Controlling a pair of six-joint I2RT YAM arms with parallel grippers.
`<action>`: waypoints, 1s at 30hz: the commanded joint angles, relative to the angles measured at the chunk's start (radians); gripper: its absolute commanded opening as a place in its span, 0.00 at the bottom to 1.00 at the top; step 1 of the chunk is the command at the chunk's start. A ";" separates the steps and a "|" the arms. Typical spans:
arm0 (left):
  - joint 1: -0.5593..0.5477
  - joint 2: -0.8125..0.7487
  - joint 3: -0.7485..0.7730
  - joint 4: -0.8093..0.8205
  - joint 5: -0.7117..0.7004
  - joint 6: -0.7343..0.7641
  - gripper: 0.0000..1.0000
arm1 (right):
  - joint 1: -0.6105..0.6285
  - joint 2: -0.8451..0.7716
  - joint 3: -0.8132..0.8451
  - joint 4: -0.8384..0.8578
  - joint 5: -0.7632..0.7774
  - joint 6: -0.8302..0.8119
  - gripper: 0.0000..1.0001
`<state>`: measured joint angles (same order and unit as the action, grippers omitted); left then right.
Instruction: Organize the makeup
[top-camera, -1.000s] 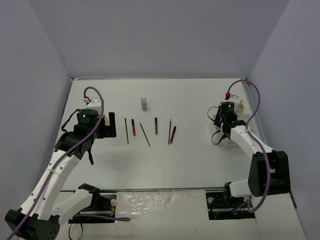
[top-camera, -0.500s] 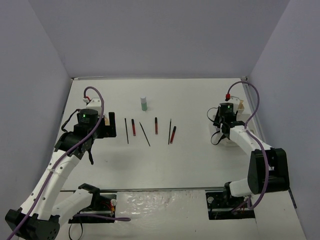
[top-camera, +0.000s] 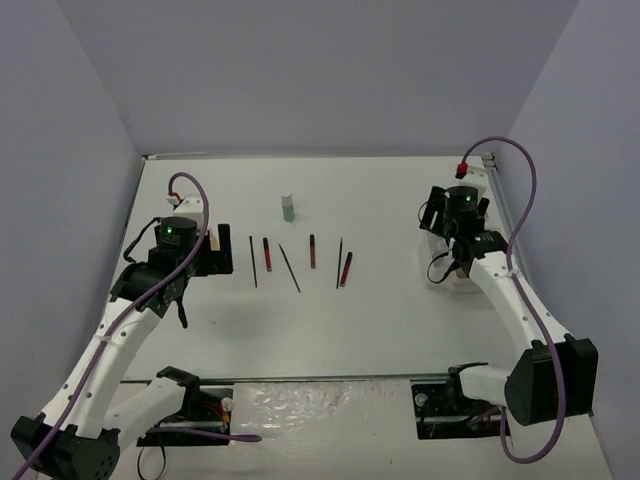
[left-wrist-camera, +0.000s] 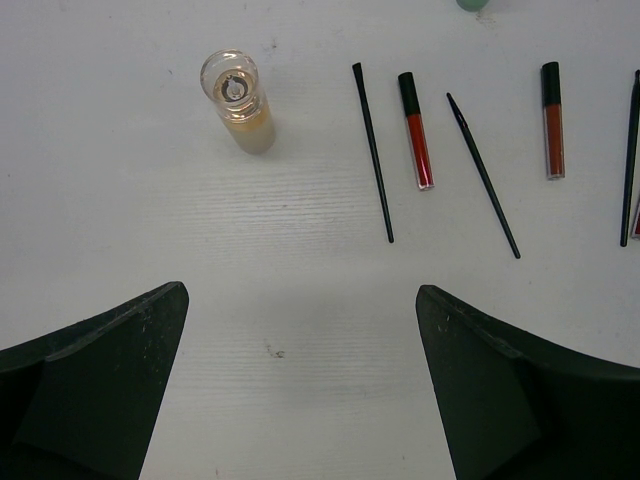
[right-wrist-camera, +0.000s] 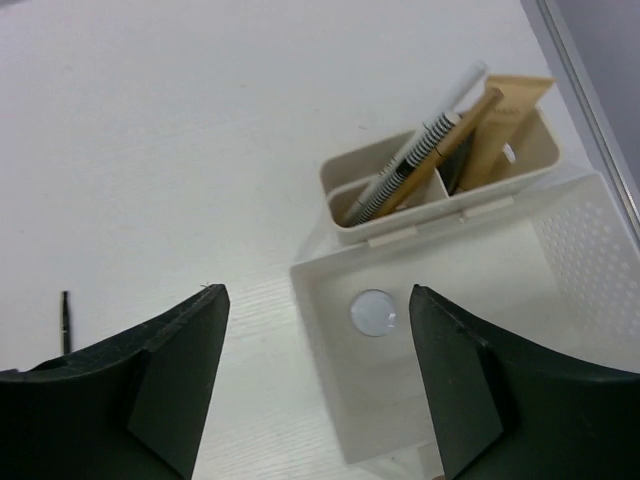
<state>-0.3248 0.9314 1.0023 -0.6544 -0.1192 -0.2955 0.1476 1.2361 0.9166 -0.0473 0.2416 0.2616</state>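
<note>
- White table (top-camera: 380, 320) with pale lilac walls on three sides; a white compartmented tray (right-wrist-camera: 340, 290) sits near its right edge.
- Right tool (right-wrist-camera: 315, 292) hangs over the tray's near left corner, fingers spread wide, nothing between them.
- Below that tool, in the tray's large compartment, lies a pale grey round top (right-wrist-camera: 372, 313), seen from above; it looks like the grey bottle.
- Beyond it, the tray's two small back compartments hold leaning sticks: a black-and-white striped pencil (right-wrist-camera: 400, 165), a tan stick (right-wrist-camera: 450, 135) and a tan tube (right-wrist-camera: 510, 110).
- Left tool (left-wrist-camera: 300, 300) hovers over bare table well left of the tray, fingers spread fully, gripping nothing.
- Ahead of its left finger stands the beige bottle (left-wrist-camera: 238, 95), upright, clear glass with a round clear cap, the item farthest from the tray.
- Ahead of its right finger lie loose sticks, apart from one another: a thin black stick (left-wrist-camera: 373, 150), a red tube with black cap (left-wrist-camera: 416, 130), a second thin black stick (left-wrist-camera: 483, 175) lying at a slant, and a red-brown tube (left-wrist-camera: 551, 120).
- Nearest the tray in that row lie a black stick (top-camera: 340, 262) and a red tube (top-camera: 346, 269), close together.
- Green-based bottle (top-camera: 288, 208) stands upright behind the row, well left of the tray.
</note>
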 joint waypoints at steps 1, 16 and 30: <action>0.009 0.007 0.028 0.030 0.000 -0.013 0.97 | 0.080 -0.029 0.156 -0.057 -0.080 -0.030 0.73; 0.010 0.012 0.028 0.022 -0.028 -0.013 0.97 | 0.439 0.608 0.788 -0.077 -0.308 -0.240 1.00; 0.021 0.026 0.030 0.022 -0.020 -0.012 0.97 | 0.478 1.005 1.092 0.001 -0.386 -0.374 0.88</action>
<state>-0.3138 0.9500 1.0019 -0.6551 -0.1318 -0.2963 0.6289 2.2155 1.9320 -0.1253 -0.1115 -0.0662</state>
